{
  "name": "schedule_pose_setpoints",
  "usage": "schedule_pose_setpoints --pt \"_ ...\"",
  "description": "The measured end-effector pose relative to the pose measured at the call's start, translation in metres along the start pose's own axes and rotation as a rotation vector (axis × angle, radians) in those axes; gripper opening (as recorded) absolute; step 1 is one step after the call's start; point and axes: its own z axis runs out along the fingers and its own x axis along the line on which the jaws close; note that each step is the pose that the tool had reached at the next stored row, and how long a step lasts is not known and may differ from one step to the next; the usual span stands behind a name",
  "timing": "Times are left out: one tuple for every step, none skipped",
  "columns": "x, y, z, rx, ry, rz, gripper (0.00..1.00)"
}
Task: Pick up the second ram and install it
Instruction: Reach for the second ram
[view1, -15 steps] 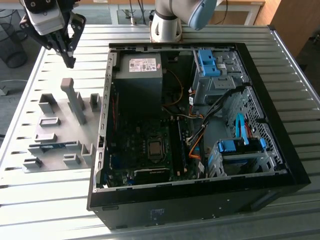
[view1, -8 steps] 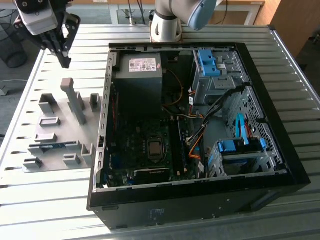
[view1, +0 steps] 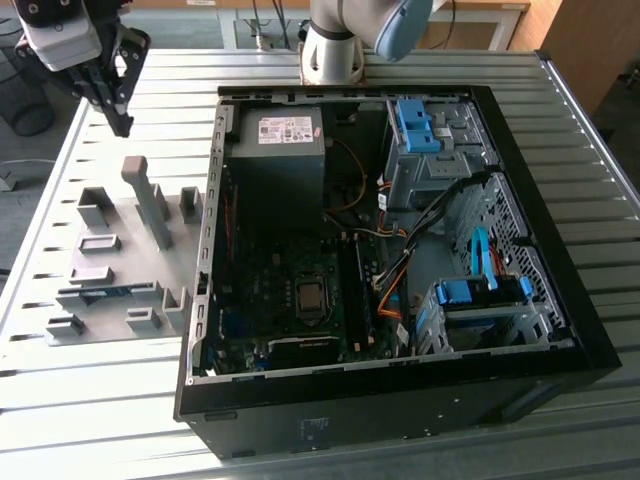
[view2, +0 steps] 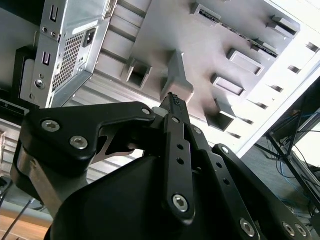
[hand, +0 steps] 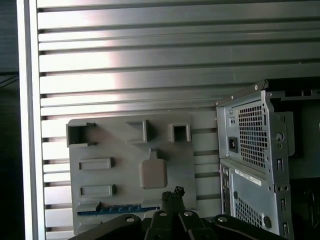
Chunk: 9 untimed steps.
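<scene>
The blue second ram (view1: 105, 292) is sitting in its slot along one edge of the grey holder tray (view1: 118, 225), and up over that tray hangs the claw (view1: 122, 122), pressed together and empty, with the open computer case (view1: 400, 410) just beside the tray on the slatted desk (view1: 100, 420).

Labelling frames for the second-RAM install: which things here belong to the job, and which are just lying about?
Job:
blue memory stick, lying in the gray tray
gripper, shut and empty, hanging near the tray
open computer case
motherboard

Lying about:
power supply
blue drive brackets
cables
slatted table
</scene>
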Motion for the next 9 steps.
schedule_pose_setpoints --pt "0.0013 -0.0001 0.0000 0.0000 0.0000 0.000 0.11" --pt "0.0026 -0.0002 0.0000 0.0000 0.0000 0.000 0.11" --pt "0.0040 -0.0003 0.0000 -0.0001 0.0000 0.000 0.11" --pt "0.0052 -0.0004 0.0001 -0.0001 -0.0001 0.000 0.11" --pt "0.0064 -0.0005 0.0000 -0.0001 -0.0001 0.000 0.11" --pt "0.0074 -0.0005 0.0000 0.0000 0.0000 0.000 0.11" --pt "0.0086 -0.0006 0.0000 0.0000 0.0000 0.000 0.11" --pt "0.0097 -0.0007 0.0000 0.0000 0.0000 0.000 0.11" --pt "0.0110 -0.0008 0.0000 0.0000 0.0000 0.000 0.11"
